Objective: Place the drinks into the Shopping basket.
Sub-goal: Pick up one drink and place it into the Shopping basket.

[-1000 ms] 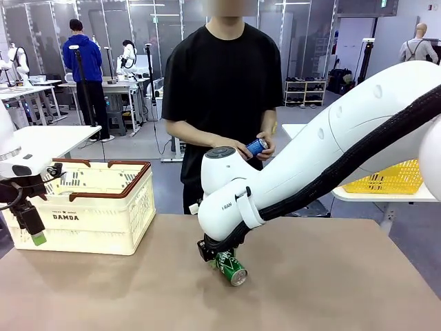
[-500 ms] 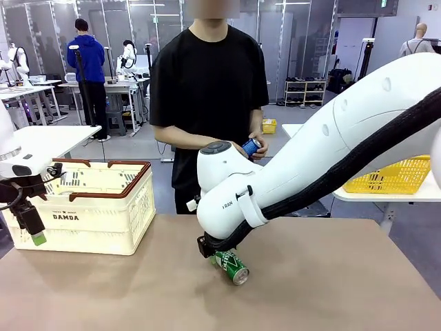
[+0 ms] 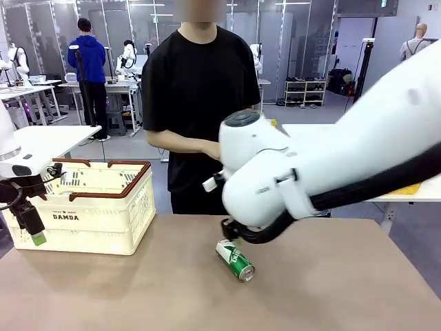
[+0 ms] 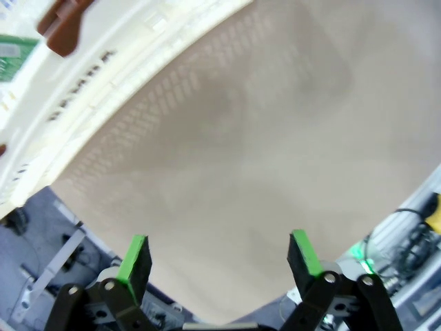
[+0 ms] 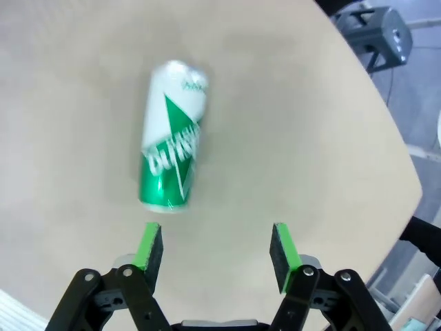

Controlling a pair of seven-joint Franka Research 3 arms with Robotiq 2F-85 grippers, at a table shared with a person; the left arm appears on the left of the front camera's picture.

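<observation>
A green can with white marks [image 3: 235,261] lies on its side near the middle of the brown table [image 3: 331,289]. In the right wrist view this green can [image 5: 172,155] rests just ahead and to the left of my right gripper [image 5: 215,247], which is open above the table and not touching it. My left gripper [image 3: 33,227] hangs open in front of the left end of the cream Shopping basket [image 3: 103,214]. In the left wrist view the left gripper [image 4: 219,256] holds nothing, and the basket's wall [image 4: 103,89] runs across the top left. The blue cans are hidden.
A person in a black shirt [image 3: 196,89] stands at the far side of the table, partly behind my bulky right arm [image 3: 324,172]. A white side table [image 3: 406,198] stands at the right. The table's right edge [image 5: 386,138] is well away from the can.
My right arm has lifted and pulled back from the green can, which stays lying on the table. The person has shifted left, and the blue can in their hands is now behind my arm.
</observation>
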